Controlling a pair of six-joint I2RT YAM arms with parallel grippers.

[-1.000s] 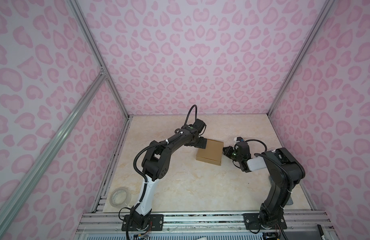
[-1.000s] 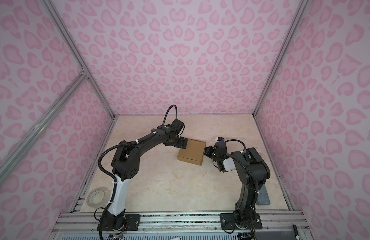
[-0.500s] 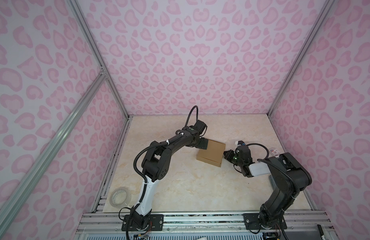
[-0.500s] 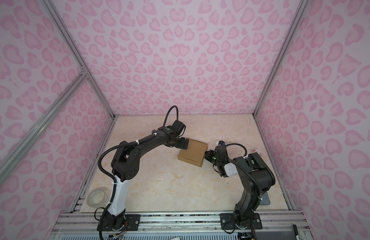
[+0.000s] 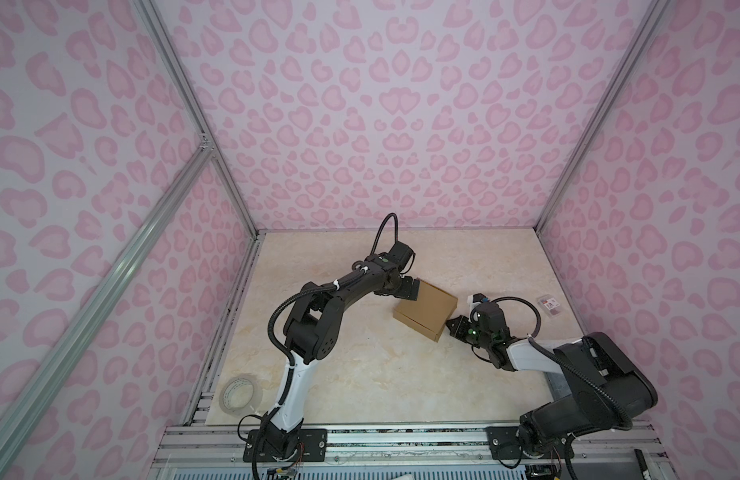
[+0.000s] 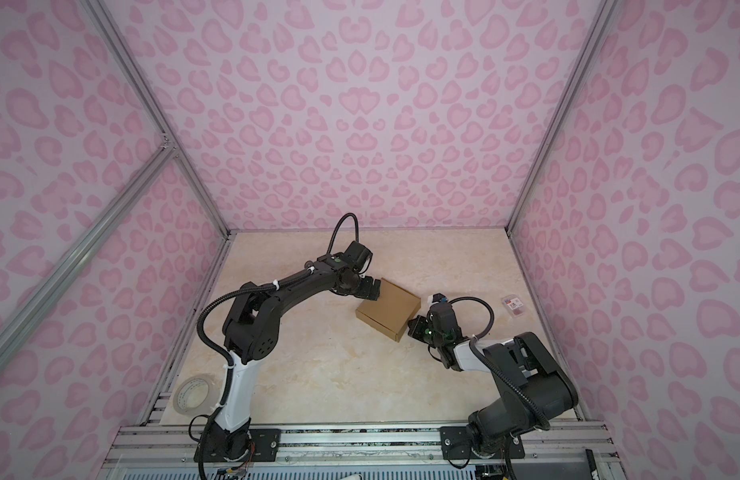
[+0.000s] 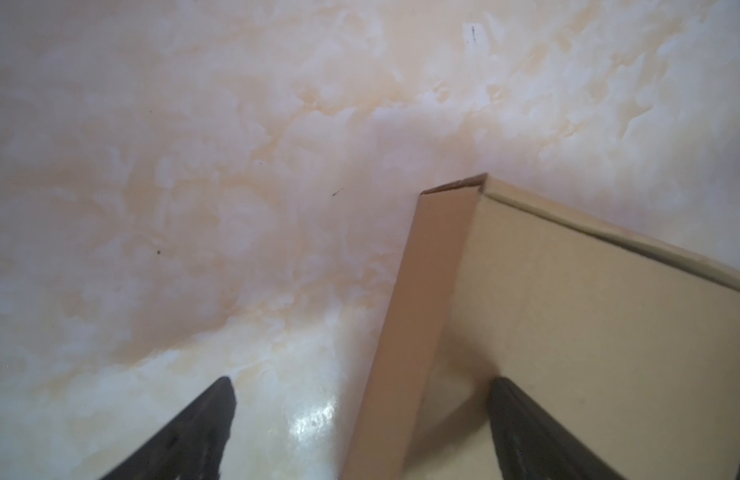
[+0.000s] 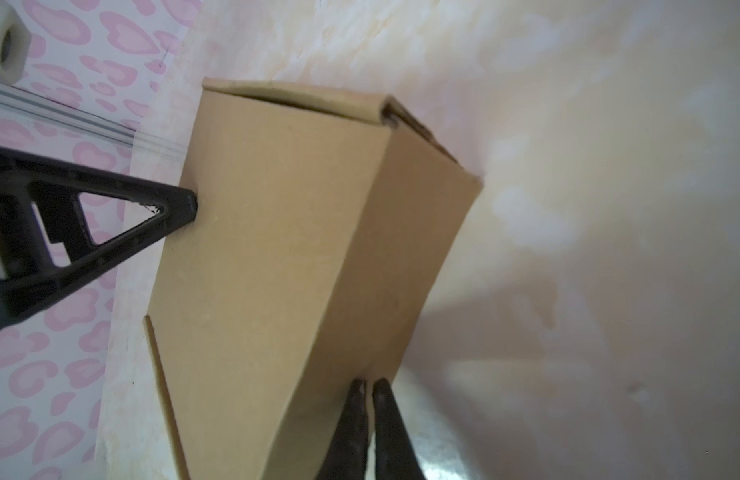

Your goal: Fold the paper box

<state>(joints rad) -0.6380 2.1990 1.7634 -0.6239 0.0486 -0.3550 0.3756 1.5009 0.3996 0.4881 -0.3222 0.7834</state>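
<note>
Since a second earlier the right arm had sunk lower. Right gripper [image 5: 448, 326] was clenched empty, tips against the right side of the paper box [image 5: 426, 306], mid-table. Left gripper [image 5: 414, 288] was splayed astride its far edge. Count: one paper box, one tape roll [image 5: 237, 394], one packet [image 5: 549, 305].

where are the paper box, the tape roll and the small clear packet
paper box [image 5: 426, 305]: in a top view, middle of its top face
tape roll [image 5: 231, 405]: in a top view, its near rim
small clear packet [image 5: 550, 306]: in a top view, its middle
</note>
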